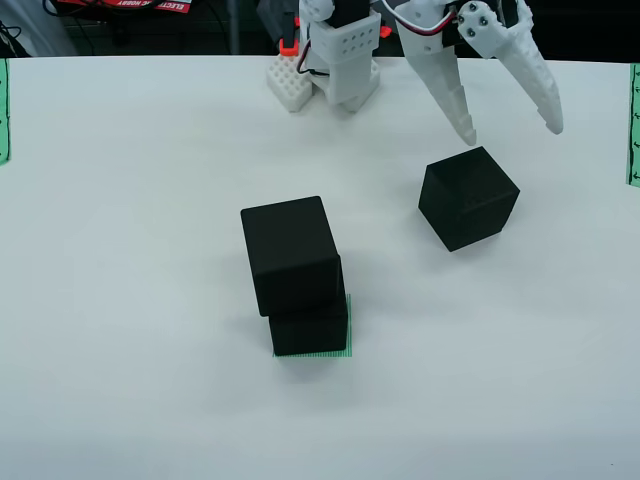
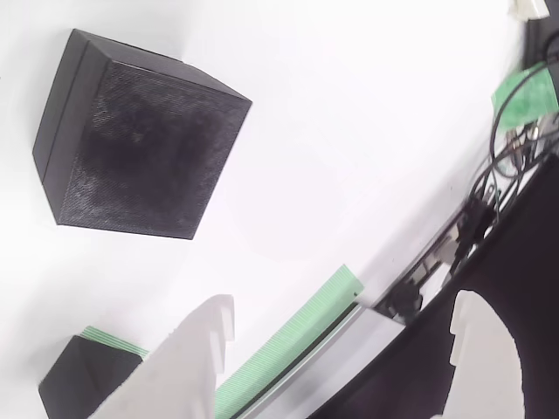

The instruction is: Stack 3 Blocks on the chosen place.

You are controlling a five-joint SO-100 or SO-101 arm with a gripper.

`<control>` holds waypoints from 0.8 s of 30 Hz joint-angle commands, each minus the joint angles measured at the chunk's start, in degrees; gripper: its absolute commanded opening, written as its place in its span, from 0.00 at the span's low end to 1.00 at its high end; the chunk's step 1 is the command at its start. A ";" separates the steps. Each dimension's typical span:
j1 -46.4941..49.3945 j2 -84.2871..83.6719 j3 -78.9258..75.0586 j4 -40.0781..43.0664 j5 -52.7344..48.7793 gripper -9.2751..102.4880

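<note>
In the view from above, two black blocks stand stacked at the table's middle. The lower block (image 1: 310,328) rests on the green striped chosen place (image 1: 340,352), and the upper block (image 1: 290,252) sits shifted toward the back left. A third block (image 1: 468,198) lies alone to the right, turned at an angle. My gripper (image 1: 510,133) hangs open just behind and above it, holding nothing. In the view that rides on the gripper, a dotted block (image 2: 135,148) lies ahead of the open fingers (image 2: 188,367), and another block's corner (image 2: 83,388) shows beside green stripes (image 2: 113,340).
The arm's white base (image 1: 340,65) stands at the back edge of the white table (image 1: 150,250). Narrow green strips (image 1: 633,125) with black marks run along the left and right edges. Cables (image 2: 489,209) and dark surroundings lie beyond the table edge.
</note>
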 commanded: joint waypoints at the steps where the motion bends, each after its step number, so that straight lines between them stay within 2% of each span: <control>1: 3.25 -0.35 -4.04 5.27 -12.04 0.35; 6: 12.04 -5.36 -5.62 11.34 -32.26 0.35; 11: 15.82 -9.84 -7.12 13.10 -45.44 0.36; 24: 4.39 -24.96 -11.87 8.17 -46.67 0.40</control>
